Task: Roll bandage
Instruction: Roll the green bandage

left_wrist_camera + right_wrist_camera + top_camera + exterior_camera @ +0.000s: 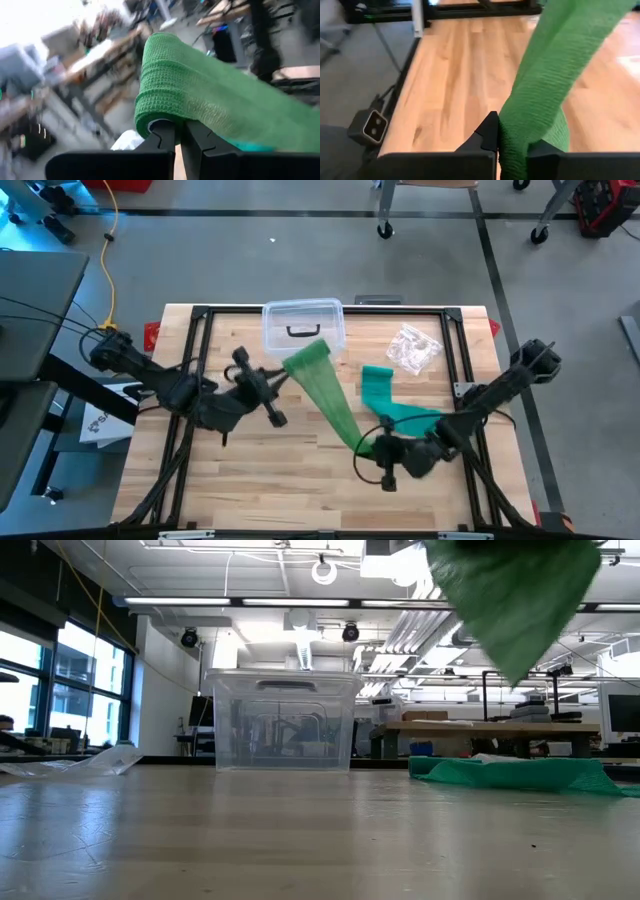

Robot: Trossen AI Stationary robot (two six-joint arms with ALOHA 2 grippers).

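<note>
The left hand (283, 376) was clamped on the rolled end of the green bandage (330, 395), its fingers (162, 137) pinching the roll (165, 85) just ahead of them, up off the table (260, 470). From that roll the strip ran taut and slanting down to the right hand (372, 446), which was closed tight on the band (545, 90) rising straight out of its grip. Just beyond the right hand, a separate teal bandage lay bunched on the wood. Past the left hand sat a clear lidded box (303, 325), and farther off a crumpled plastic wrapper (413, 348).
</note>
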